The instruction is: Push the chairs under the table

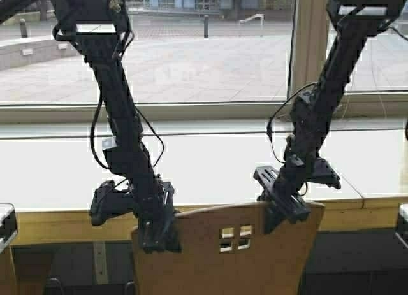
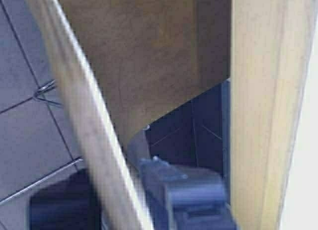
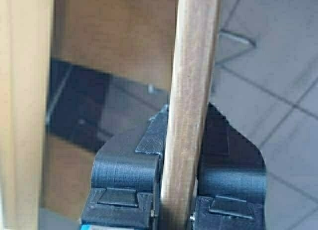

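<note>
One light tan chair [image 1: 223, 257] stands in front of the table [image 1: 210, 174], its curved backrest with small square holes low in the high view. My left gripper [image 1: 159, 234] straddles the left end of the backrest's top edge. My right gripper [image 1: 280, 212] clamps the right end. In the right wrist view both fingers [image 3: 149, 140] press on the backrest edge [image 3: 191, 91], with the seat [image 3: 114, 36] and the table's wood edge [image 3: 25, 91] beyond. The left wrist view has the backrest edge [image 2: 84, 106] running between the fingers [image 2: 184, 190], close to the table edge [image 2: 258, 91].
A large window with a pale frame post [image 1: 309, 46] rises behind the table. Dark objects sit at the left border [image 1: 6, 225] and right border [image 1: 401, 222] of the high view. Grey floor tiles [image 2: 30, 130] and a thin metal leg [image 2: 44, 93] show below the chair.
</note>
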